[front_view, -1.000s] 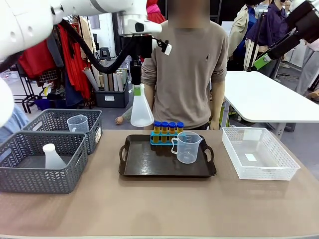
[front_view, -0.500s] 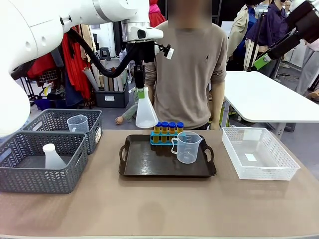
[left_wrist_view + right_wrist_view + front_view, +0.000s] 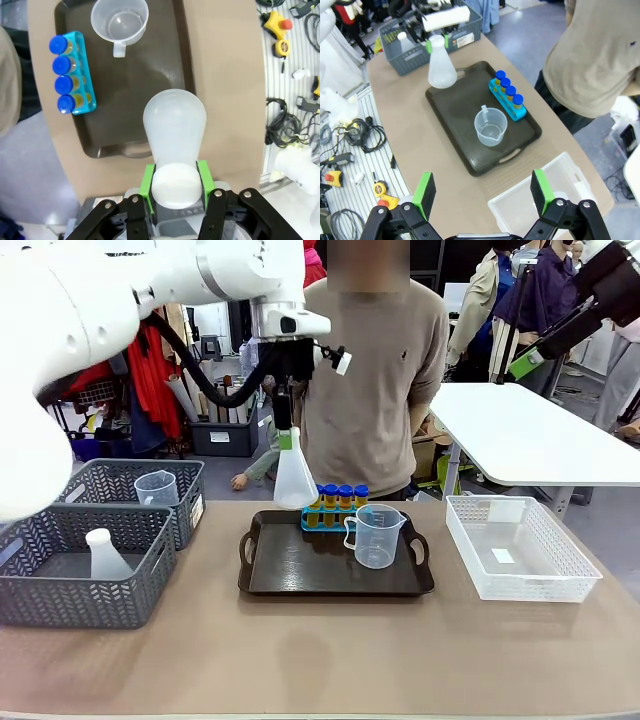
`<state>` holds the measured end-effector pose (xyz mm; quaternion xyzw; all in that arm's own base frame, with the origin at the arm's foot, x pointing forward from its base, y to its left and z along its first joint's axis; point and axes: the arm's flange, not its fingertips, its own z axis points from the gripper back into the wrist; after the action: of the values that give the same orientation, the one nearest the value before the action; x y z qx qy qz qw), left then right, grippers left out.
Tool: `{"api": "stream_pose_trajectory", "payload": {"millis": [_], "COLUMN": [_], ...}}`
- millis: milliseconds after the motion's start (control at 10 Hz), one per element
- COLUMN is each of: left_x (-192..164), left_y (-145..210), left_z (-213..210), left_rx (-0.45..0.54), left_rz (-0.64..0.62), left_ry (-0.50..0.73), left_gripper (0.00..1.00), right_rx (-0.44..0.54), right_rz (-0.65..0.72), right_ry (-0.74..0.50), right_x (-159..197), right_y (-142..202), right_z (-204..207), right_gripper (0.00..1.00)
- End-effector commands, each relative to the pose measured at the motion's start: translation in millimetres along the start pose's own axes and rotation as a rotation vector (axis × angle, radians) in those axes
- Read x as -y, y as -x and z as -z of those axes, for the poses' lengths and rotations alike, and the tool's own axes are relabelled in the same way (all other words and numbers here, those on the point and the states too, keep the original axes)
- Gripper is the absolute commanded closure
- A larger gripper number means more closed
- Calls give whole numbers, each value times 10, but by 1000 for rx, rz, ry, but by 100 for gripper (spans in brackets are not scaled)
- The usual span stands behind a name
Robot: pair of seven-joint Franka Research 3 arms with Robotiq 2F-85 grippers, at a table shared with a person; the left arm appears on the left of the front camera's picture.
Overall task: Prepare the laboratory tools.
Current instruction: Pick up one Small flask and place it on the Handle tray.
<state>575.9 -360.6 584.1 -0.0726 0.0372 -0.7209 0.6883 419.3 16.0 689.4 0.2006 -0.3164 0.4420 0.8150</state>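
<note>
- Left claw (image 3: 285, 430) grips the conical flask (image 3: 295, 480) by its neck, base hanging down, clear above the tray (image 3: 300, 580) for upright set-down.
- Right claw (image 3: 482, 192) stands open, empty, well above the bench (image 3: 440, 165).
- Beaker (image 3: 376, 536) and tube rack (image 3: 312, 524) occupy the tray.

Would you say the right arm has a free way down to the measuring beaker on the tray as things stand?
Probably yes: the right tool is open and empty, high above the table, and the measuring beaker stands uncovered on the tray, apart from the tube rack.

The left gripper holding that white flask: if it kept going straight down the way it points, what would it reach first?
Probably the dark tray's floor, just left of the tube rack: the flask in the left gripper hangs over that spot, though the depth is hard to judge.
</note>
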Motion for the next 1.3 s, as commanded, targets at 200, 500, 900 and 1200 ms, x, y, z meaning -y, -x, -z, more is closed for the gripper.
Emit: {"api": "stream_pose_trajectory", "payload": {"millis": [200, 500, 900, 1200], "left_x": [-392, -451, -545, -555], "left_y": [-183, -314, -360, -295], "left_z": [389, 756, 1166, 1372], "left_rx": [-35, -53, -100, -104], "left_rz": [35, 94, 125, 115], "left_ry": [-30, -11, -61, -80], "left_gripper": [100, 100, 100, 100], "right_rx": [8, 8, 8, 8], "right_rz": [-4, -4, -4, -4], "right_ry": [-6, -6, -6, -6], "right_x": [0, 0, 0, 0], "right_y": [-8, -8, -8, -8], "right_z": [-9, -9, -9, -9], "right_gripper": [0, 0, 0, 0]}}
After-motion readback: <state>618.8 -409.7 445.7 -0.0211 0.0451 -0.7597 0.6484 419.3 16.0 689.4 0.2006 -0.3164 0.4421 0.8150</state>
